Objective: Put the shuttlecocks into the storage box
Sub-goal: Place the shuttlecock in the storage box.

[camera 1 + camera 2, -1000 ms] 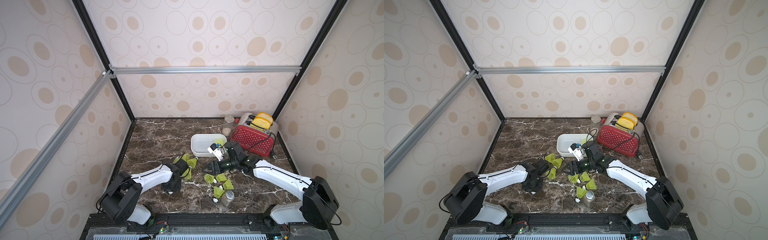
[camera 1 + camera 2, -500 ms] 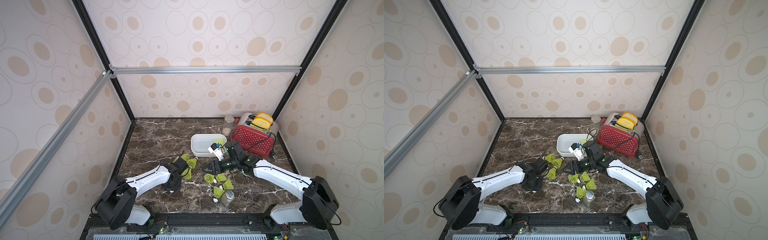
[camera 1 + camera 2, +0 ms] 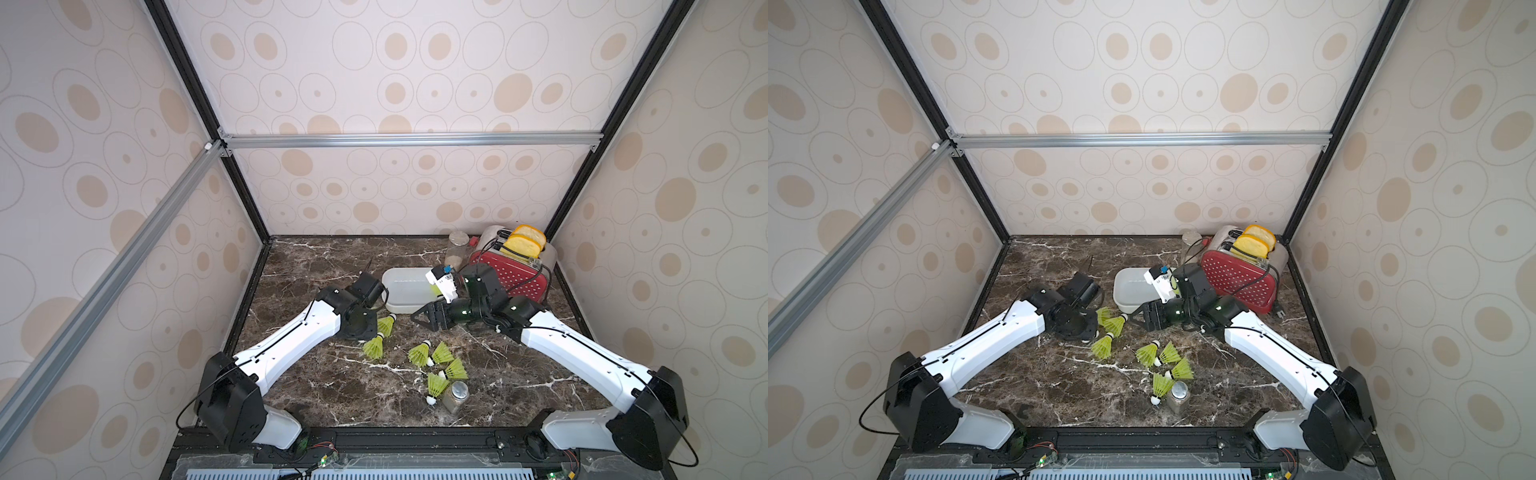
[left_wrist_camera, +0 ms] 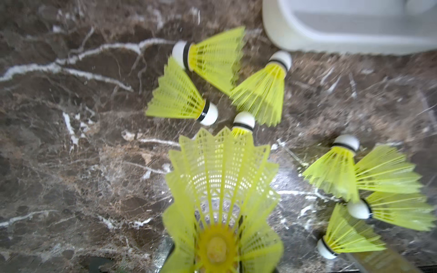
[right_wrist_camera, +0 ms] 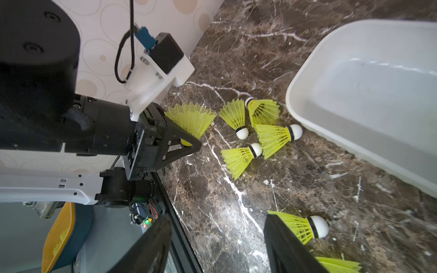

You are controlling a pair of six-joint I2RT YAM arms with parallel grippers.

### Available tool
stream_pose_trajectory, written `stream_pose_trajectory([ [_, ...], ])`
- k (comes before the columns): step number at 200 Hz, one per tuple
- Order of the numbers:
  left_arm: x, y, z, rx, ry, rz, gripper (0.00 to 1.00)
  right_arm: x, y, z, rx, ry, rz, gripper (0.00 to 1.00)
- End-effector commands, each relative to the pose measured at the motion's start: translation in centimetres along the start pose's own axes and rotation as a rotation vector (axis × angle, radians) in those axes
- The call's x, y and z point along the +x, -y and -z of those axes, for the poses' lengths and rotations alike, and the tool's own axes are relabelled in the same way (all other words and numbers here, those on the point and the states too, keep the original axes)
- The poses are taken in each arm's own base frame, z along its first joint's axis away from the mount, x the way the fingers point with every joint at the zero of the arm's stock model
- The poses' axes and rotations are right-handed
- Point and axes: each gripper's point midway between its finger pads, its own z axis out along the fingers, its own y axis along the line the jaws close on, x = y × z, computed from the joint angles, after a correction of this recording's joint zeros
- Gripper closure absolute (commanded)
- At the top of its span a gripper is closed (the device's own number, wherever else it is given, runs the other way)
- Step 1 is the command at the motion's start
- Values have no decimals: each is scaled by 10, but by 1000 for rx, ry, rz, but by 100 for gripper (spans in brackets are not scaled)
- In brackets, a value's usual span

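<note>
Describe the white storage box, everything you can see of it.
The storage box is a shallow white rectangular tub with rounded corners, glossy plastic by the look, no lid. It sits upright on the marble tabletop toward the back, beside the red toaster. The floor that shows is bare; the right arm's wrist camera hides its toaster-side end, where a yellow-green patch peeks out. A loose shuttlecock lies tip-first near its front corner; contact unclear.

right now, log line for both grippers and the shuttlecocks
left gripper: shut on shuttlecock, beside storage box | right gripper: open, empty | loose shuttlecocks: lying on marble tabletop, outside box
</note>
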Motion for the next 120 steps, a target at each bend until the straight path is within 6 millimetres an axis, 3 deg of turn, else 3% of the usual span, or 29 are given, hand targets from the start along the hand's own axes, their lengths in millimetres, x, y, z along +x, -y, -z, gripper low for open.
stream_pose_trajectory([
  [1,-24,7,12,18,-12,-17,86,-11,15,16,94,12,4,32],
  [40,-75,40,11,60,30,-29,87,-30,43,31,211,23,-40,33],
  [89,-121,78,-17,100,49,-16,87,-46,82,38,326,27,-122,34],
  [120,-137,90,-39,96,44,-18,88,-48,102,32,368,7,-166,34],
])
